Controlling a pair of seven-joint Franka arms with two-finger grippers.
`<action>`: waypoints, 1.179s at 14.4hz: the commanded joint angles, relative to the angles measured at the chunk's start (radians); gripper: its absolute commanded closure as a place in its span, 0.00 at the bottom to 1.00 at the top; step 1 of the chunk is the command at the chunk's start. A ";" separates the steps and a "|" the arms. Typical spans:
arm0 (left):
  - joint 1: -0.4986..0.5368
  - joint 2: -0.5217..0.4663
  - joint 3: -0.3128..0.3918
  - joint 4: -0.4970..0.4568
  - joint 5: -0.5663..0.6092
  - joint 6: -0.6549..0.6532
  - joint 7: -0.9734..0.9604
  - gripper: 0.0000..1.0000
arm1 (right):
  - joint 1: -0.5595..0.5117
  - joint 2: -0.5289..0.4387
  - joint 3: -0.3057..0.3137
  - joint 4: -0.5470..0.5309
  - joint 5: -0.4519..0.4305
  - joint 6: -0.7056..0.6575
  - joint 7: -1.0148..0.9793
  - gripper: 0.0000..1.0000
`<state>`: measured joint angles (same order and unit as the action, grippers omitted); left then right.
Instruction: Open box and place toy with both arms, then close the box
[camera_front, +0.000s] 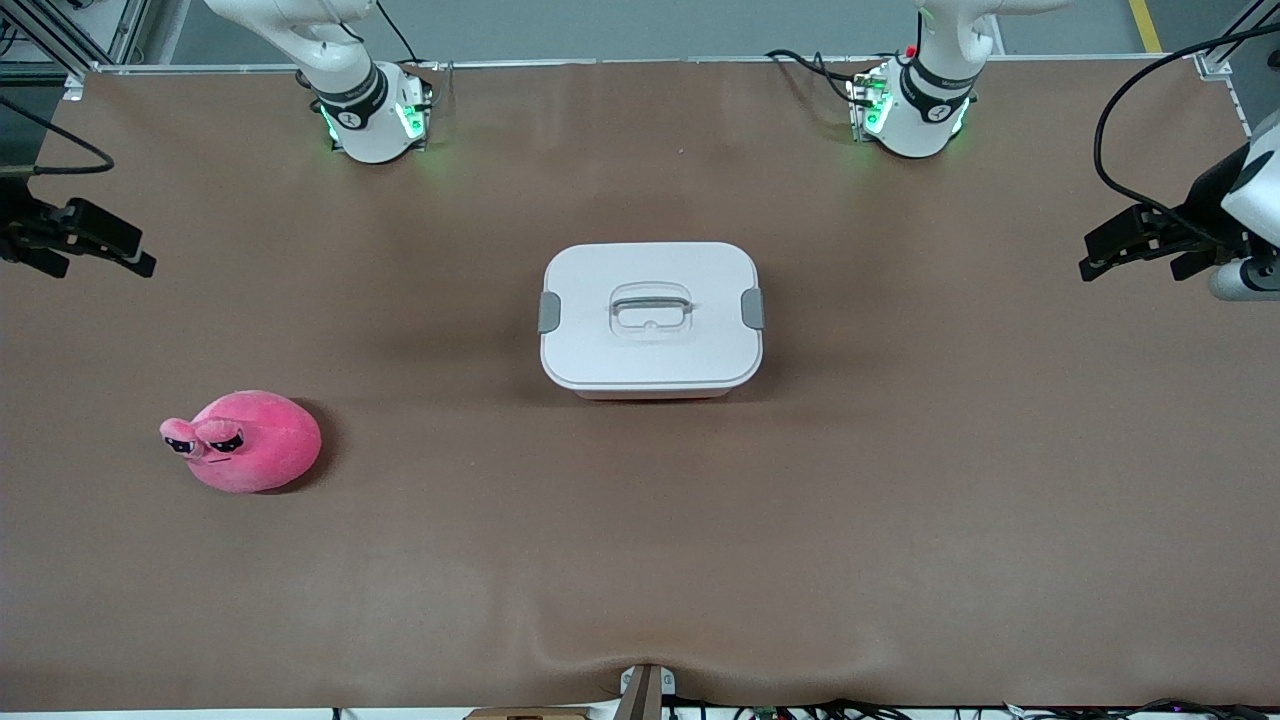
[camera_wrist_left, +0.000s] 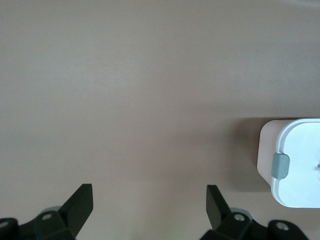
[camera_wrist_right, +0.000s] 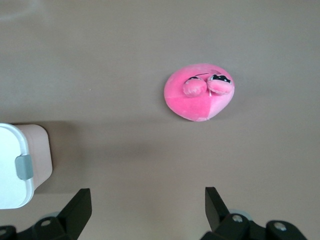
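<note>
The box (camera_front: 650, 315) stands in the middle of the table, its white lid on, with a grey clip (camera_front: 549, 312) at each end and a recessed handle (camera_front: 651, 305). The pink plush toy (camera_front: 245, 440) lies nearer the front camera, toward the right arm's end. My right gripper (camera_front: 105, 262) hangs open and empty over the table's edge at that end. Its wrist view shows its open gripper (camera_wrist_right: 148, 195), the toy (camera_wrist_right: 200, 92) and a box corner (camera_wrist_right: 15, 165). My left gripper (camera_front: 1130, 268) hangs open and empty over the table's other end. Its wrist view shows its open gripper (camera_wrist_left: 150, 192) and the box's end (camera_wrist_left: 300, 165).
The table (camera_front: 900, 520) has a brown cover. The right arm's base (camera_front: 370, 115) and the left arm's base (camera_front: 915, 110) stand at the table's back edge. A small bracket (camera_front: 645, 690) sits at the front edge, and cables run beside the left gripper.
</note>
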<state>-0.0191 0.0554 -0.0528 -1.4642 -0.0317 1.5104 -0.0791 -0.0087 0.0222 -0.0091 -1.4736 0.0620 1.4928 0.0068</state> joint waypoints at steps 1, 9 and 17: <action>0.010 -0.006 -0.005 -0.004 0.003 0.002 -0.005 0.00 | 0.032 -0.033 0.001 -0.017 -0.005 -0.015 -0.005 0.00; 0.011 0.030 0.002 0.018 0.001 0.004 -0.004 0.00 | 0.026 -0.048 -0.006 -0.022 -0.007 -0.028 -0.005 0.00; 0.031 0.075 0.016 0.061 -0.010 0.040 -0.085 0.00 | -0.010 -0.033 -0.009 -0.019 0.009 -0.100 0.012 0.00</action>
<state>0.0038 0.1115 -0.0349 -1.4357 -0.0317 1.5529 -0.1054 -0.0097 -0.0016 -0.0262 -1.4825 0.0607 1.4007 0.0087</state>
